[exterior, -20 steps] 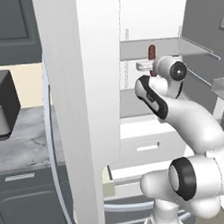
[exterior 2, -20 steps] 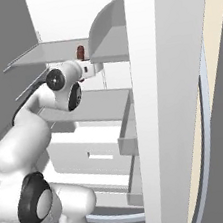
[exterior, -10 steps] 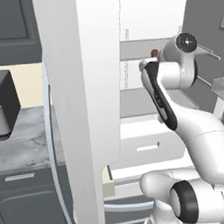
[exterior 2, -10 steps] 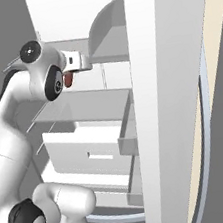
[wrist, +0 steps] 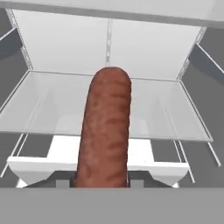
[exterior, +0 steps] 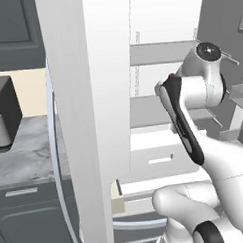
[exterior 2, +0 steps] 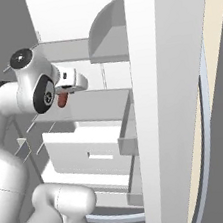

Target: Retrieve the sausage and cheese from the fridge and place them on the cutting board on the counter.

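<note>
My gripper (exterior 2: 66, 90) is shut on the sausage (exterior 2: 61, 101), a short reddish-brown piece that hangs below the hand in front of the open fridge (exterior 2: 75, 23). The hand view has the sausage (wrist: 107, 131) sticking out lengthwise from between the jaws, over a grey shelf (wrist: 175, 118) and the white interior. From the left base, a sliver of the sausage (exterior: 171, 77) peeks past the forearm. The marble counter (exterior: 25, 152) lies left of the fridge. The cheese and the cutting board are out of view.
The open fridge door (exterior: 93, 119) stands between the arm and the counter; the other door (exterior 2: 167, 100) stands close on the right. A white drawer (exterior 2: 89, 149) is pulled out below the hand. A dark appliance (exterior: 3, 116) sits on the counter.
The hand has drawn back and down out of the upper fridge shelf with the sausage still held, while the elbow has swung back and down.
</note>
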